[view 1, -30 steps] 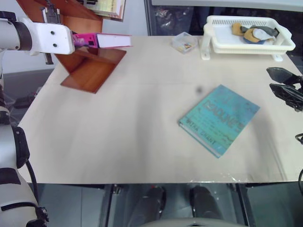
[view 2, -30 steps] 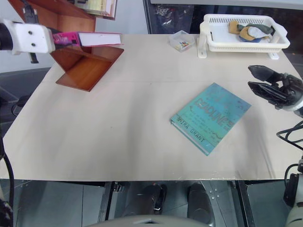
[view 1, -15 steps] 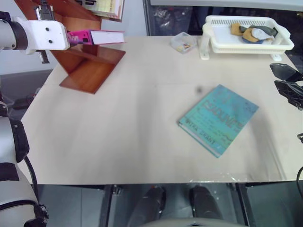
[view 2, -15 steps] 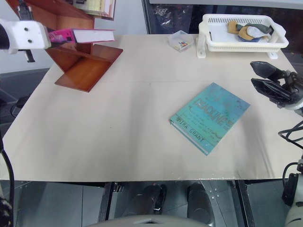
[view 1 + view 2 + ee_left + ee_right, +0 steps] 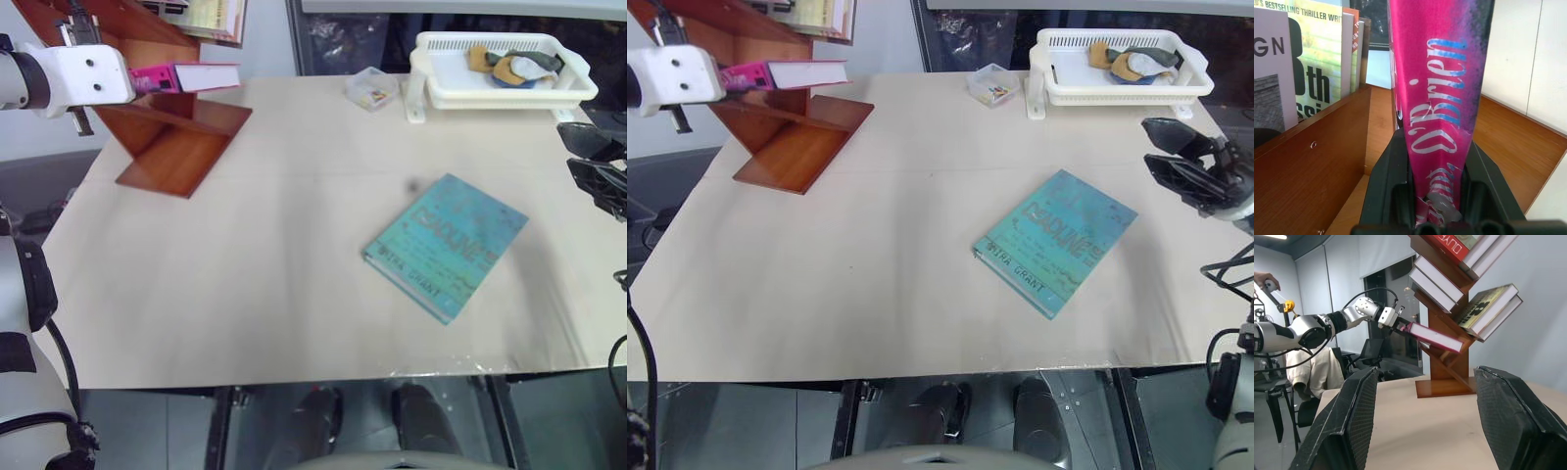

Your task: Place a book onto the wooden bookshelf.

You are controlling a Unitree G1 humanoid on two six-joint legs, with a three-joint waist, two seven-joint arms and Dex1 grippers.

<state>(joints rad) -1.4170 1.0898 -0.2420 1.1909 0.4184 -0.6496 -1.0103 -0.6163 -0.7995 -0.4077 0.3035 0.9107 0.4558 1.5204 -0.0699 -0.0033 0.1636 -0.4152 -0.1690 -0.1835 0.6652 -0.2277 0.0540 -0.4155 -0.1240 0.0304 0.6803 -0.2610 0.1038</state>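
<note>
My left gripper (image 5: 147, 80) is shut on the spine end of the magenta-pink book (image 5: 196, 76), holding it roughly level at the table's far left. The book hangs over the lower slanted board of the reddish-brown wooden bookshelf (image 5: 174, 149). In the left wrist view the pink spine (image 5: 1442, 98) rises between the black fingers (image 5: 1386, 186), with wooden boards (image 5: 1312, 161) on both sides. Whether the book touches a board I cannot tell. Over the table's right part my right gripper (image 5: 1181, 157) is open and empty, its fingers (image 5: 1347, 426) wide apart.
A teal-blue book (image 5: 446, 245) lies flat right of the table's middle. At the far right stands a white basket tray (image 5: 423, 73) with cloth items, and a small clear box (image 5: 370, 88) sits beside it. Other books (image 5: 1312, 58) lean in the shelf's upper slots.
My left gripper has carried the pink book a little to the left, further in over the shelf's lower board. The right gripper has stayed put. The camera view has shifted slightly.
</note>
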